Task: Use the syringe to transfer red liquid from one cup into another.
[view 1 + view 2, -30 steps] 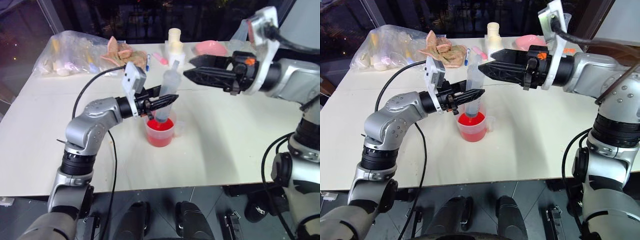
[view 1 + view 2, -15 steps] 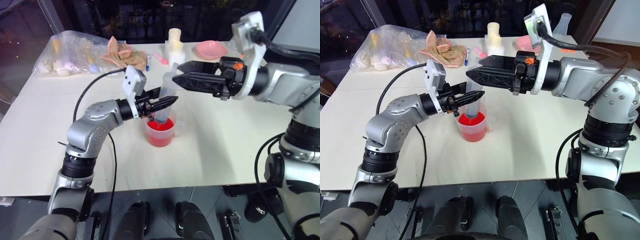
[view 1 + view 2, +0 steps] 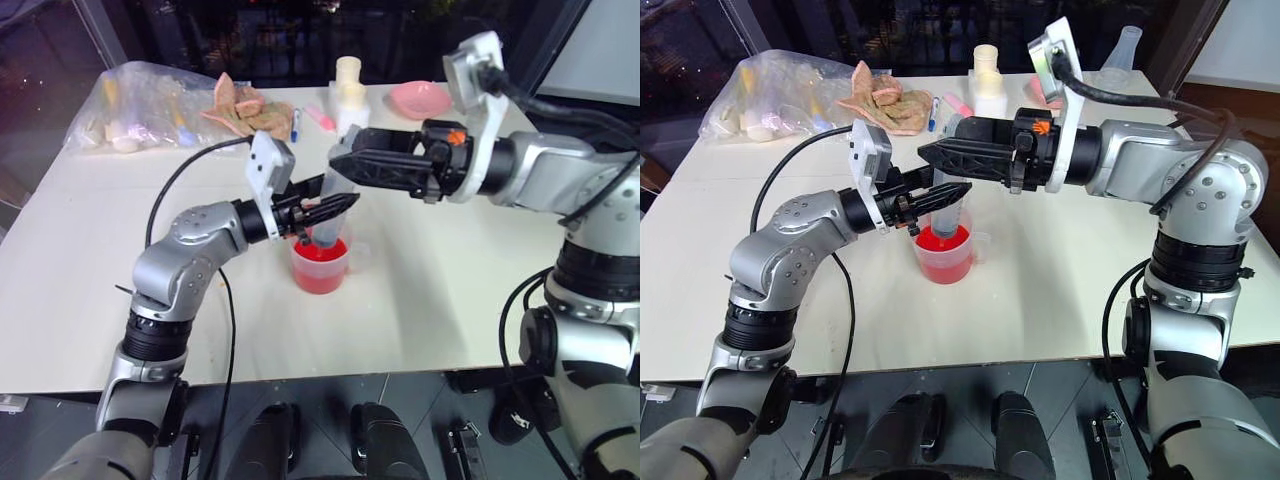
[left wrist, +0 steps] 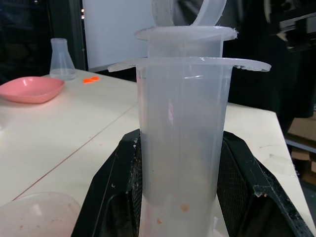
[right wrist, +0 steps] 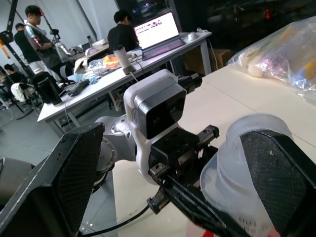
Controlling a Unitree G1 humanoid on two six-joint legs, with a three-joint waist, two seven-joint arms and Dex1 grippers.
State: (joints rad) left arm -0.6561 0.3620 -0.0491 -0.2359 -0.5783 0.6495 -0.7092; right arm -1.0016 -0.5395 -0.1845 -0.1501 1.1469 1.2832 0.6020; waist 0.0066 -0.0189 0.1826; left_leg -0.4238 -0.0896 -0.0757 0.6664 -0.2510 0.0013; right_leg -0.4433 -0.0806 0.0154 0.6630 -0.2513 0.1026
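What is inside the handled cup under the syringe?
The cup holds red liquid, and the syringe, clamped by the left gripper, dips its lower end in. The tip is hidden by the liquid and cup wall.

The syringe (image 4: pixel 182 143) is cloudy, translucent plastic, smooth, with a soft sheen. The black fingers (image 4: pixel 111 197) gripping it are matt, with a fine mesh texture on the pads. The handled cup (image 3: pixel 945 255) is clear glossy plastic holding opaque red liquid (image 3: pixel 940 243). The table (image 3: pixel 450 290) is a matt off-white board, smooth. The robot arms (image 3: pixel 790 255) are brushed silver metal with matt black joints. At eleven o'clock lie a crinkled glossy plastic bag (image 3: pixel 140 105) and a rumpled cloth (image 3: pixel 245 105); at one o'clock, a smooth pink dish (image 3: pixel 420 97).
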